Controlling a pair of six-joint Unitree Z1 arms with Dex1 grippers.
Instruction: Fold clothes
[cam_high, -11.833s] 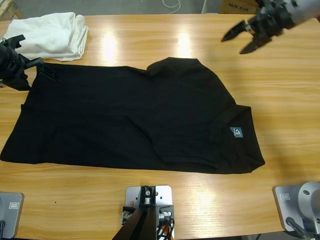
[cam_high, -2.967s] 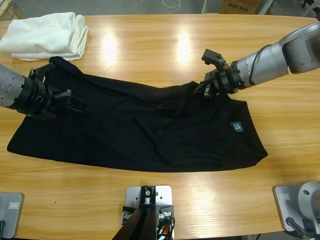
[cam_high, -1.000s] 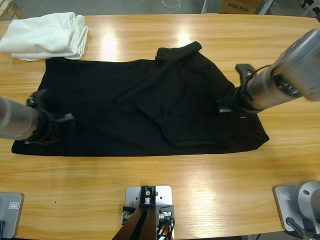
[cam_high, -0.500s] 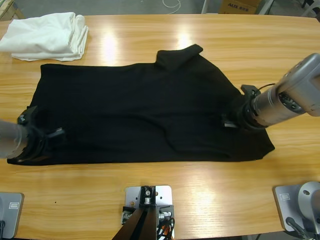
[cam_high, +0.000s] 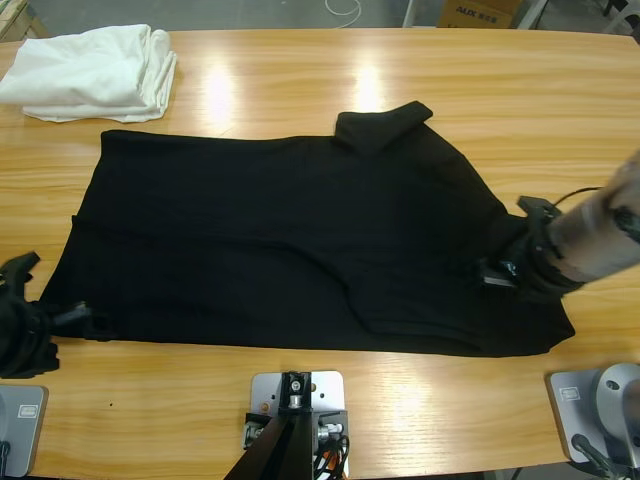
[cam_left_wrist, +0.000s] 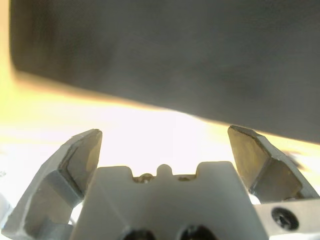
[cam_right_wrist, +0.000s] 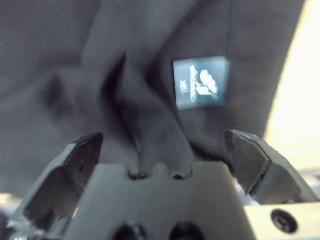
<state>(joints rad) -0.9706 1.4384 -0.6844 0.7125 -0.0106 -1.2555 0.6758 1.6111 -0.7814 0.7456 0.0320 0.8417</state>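
A long wooden table (cam_high: 300, 80) carries a black polo shirt (cam_high: 290, 250) spread flat across its middle, a sleeve (cam_high: 382, 126) sticking up at the far edge and the hem toward the left. A folded white cloth (cam_high: 92, 70) sits at the far left corner, just clear of the shirt. The left gripper (cam_high: 40, 325) lies low at the near left corner of the shirt; in its wrist view (cam_left_wrist: 165, 150) the jaws stand apart over bare wood, with the shirt's edge just ahead and nothing between them. The right gripper (cam_high: 497, 273) rests on the shirt's right end, and its wrist view (cam_right_wrist: 162, 150) shows jaws spread wide with a bunched ridge of black fabric running in between them (not pinched), the blue-grey label (cam_right_wrist: 201, 82) just beyond.
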